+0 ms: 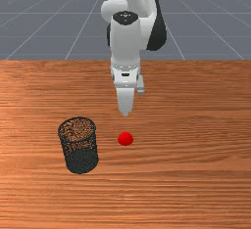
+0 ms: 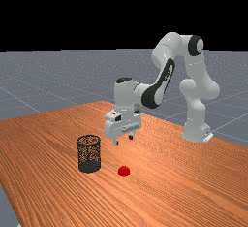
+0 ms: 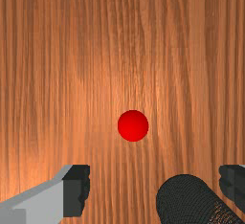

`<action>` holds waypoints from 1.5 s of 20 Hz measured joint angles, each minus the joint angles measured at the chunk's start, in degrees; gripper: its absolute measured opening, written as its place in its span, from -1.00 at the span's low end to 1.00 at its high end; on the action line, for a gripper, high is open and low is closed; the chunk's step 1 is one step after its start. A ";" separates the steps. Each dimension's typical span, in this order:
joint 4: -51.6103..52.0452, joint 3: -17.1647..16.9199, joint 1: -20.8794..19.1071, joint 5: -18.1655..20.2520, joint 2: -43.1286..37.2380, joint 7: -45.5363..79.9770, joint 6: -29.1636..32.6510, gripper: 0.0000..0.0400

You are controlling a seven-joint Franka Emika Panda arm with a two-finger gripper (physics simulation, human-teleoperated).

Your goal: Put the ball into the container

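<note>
On orange-brown wooden table (image 1: 196, 184), round red ball (image 2: 124, 171) set near black mesh cylindrical container (image 1: 81, 160), white two-finger gripper (image 2: 124, 140) held above, spread wide, nothing gripped.

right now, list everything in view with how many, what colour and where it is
Table: one, orange-brown, across all three views
Ball: one, red, on the table
Container: one, black mesh, upright on the table, on the front view's left of the ball
Floor: one, grey with pale lines, beyond the table
Backdrop: one, black, above the floor
Arm: one, white and grey, far view's right
Tool: one, white with dark fingertips, open above the table
</note>
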 joint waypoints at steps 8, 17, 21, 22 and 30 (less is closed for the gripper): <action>-0.64 0.09 -0.09 -0.05 -0.62 -0.57 0.02 0.59; -6.28 0.28 -0.25 -0.33 -4.22 -2.16 2.06 1.00; -4.29 -0.15 -0.49 -0.16 -3.32 -1.53 -1.34 1.00; -4.70 -0.23 -0.68 -0.13 -3.51 -1.79 -0.66 1.00; -4.08 -0.28 -0.80 -0.13 2.23 -1.77 3.68 1.00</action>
